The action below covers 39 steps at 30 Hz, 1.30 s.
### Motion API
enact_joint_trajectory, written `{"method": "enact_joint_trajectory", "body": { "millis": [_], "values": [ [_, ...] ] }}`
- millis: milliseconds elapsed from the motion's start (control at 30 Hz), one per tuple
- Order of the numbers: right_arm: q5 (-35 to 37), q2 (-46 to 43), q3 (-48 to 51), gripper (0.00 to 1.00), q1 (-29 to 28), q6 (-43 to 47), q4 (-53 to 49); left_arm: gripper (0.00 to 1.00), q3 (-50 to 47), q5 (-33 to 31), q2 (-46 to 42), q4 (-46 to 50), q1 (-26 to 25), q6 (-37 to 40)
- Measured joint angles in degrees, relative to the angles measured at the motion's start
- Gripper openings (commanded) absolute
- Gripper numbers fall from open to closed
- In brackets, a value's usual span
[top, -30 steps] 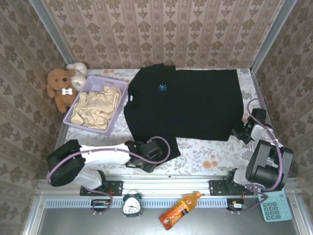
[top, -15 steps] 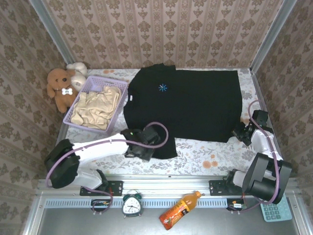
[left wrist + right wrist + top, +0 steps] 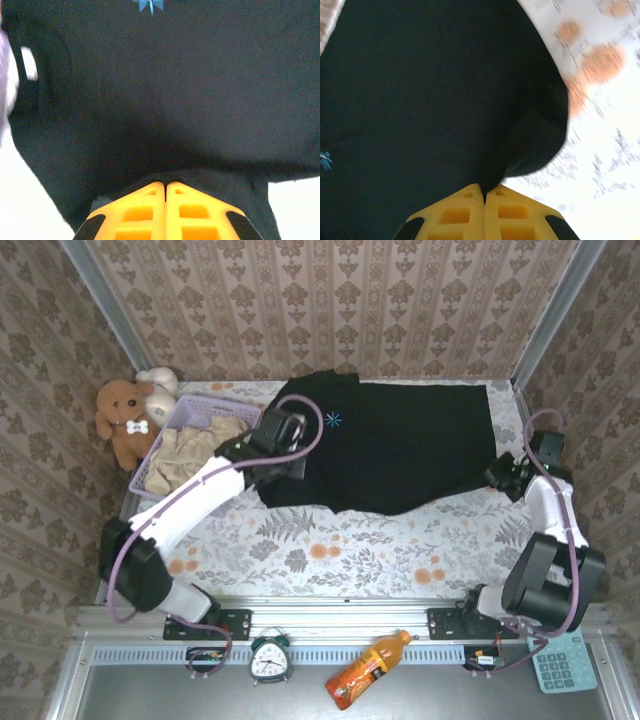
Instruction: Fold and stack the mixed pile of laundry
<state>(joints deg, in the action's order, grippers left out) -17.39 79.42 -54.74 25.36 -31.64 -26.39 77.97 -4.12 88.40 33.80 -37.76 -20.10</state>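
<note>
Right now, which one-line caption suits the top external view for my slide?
Left gripper and right gripper each pinch the black garment; the cream garment lies in the lavender basket.

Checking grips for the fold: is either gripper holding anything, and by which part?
Both hold the black shirt: left gripper pinches its near sleeve, right gripper its near right corner.

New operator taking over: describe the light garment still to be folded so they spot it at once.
On the floral-print table, look far left, where a lavender plastic mesh basket sits beside a brown plush teddy bear. Crumpled inside that basket lies the cream-beige cloth garment. It is pale and bunched, unlike the large black cloth garment spread out to its right.
</note>
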Motion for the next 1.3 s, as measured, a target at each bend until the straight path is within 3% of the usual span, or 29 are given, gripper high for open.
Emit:
{"method": "enact_joint_trajectory", "body": {
  "millis": [133,167,200,233,267,300,400,500,600,667,700,800,867,900,933,967,1167,1300],
  "values": [
    [-1.3,12.3,-10.5,0.01,0.0,-2.9,3.2,0.00,18.8,0.9,15.3,-2.7,3.5,5.5],
    [-1.7,15.2,-12.9,0.10,0.0,-3.6,4.1,0.16,23.2,1.1,18.8,-3.1,4.3,6.5],
    [-2.3,18.7,-15.8,0.29,-0.2,-4.7,5.0,0.50,29.0,1.2,23.5,-2.3,5.3,7.7],
    [-2.9,22.1,-18.9,0.78,-0.3,-5.4,5.8,0.65,35.5,1.3,28.4,-1.4,6.2,8.5],
    [-3.4,25.4,-21.9,1.00,-0.4,-6.0,6.6,0.80,41.0,1.3,32.4,-0.5,6.9,8.9],
    [-4.0,28.3,-24.8,1.00,-0.5,-6.4,7.6,0.99,47.9,1.3,37.4,1.2,7.7,9.4],
    [-5.8,34.4,-30.5,1.00,-1.3,-7.1,10.5,1.00,67.5,1.0,50.8,8.5,9.9,9.5],
    [-5.3,33.9,-30.4,1.00,-3.3,-5.0,11.0,1.00,71.1,0.0,54.1,13.3,11.1,9.7],
    [-4.5,30.3,-27.4,1.00,-5.2,-2.0,10.7,0.99,59.6,0.2,48.0,11.9,10.8,9.9],
    [-3.6,27.3,-25.0,1.00,-5.9,0.6,9.0,0.92,47.7,1.8,40.9,9.2,10.2,9.6],
    [-3.0,26.1,-24.0,1.00,-5.9,1.8,8.3,0.86,41.3,3.1,36.9,6.4,9.9,9.2],
    [-1.5,22.4,-19.9,0.96,-5.7,4.9,7.0,0.49,24.5,7.8,25.9,-1.0,9.2,6.1],
    [-1.2,20.7,-17.0,0.68,-5.8,6.4,6.8,0.30,17.1,11.0,21.4,-5.8,9.3,3.7],
    [-1.2,20.4,-15.9,0.49,-6.0,6.8,6.7,0.16,14.8,12.0,20.5,-7.8,9.4,2.6],
    [-1.2,20.4,-15.3,0.22,-6.7,7.1,6.5,0.01,12.5,13.5,20.0,-10.3,9.6,1.6],
    [-1.2,20.7,-15.2,0.00,-7.6,7.3,6.1,0.00,11.2,14.8,20.3,-12.2,9.8,0.6],
    [-0.4,26.0,-19.1,0.00,-15.6,7.3,5.0,0.00,9.8,18.5,28.0,-18.8,10.8,-3.8],
    [2.0,31.4,-23.0,0.02,-16.9,6.3,3.5,0.00,9.7,18.0,32.7,-19.8,11.6,-5.8]
  ]
}}
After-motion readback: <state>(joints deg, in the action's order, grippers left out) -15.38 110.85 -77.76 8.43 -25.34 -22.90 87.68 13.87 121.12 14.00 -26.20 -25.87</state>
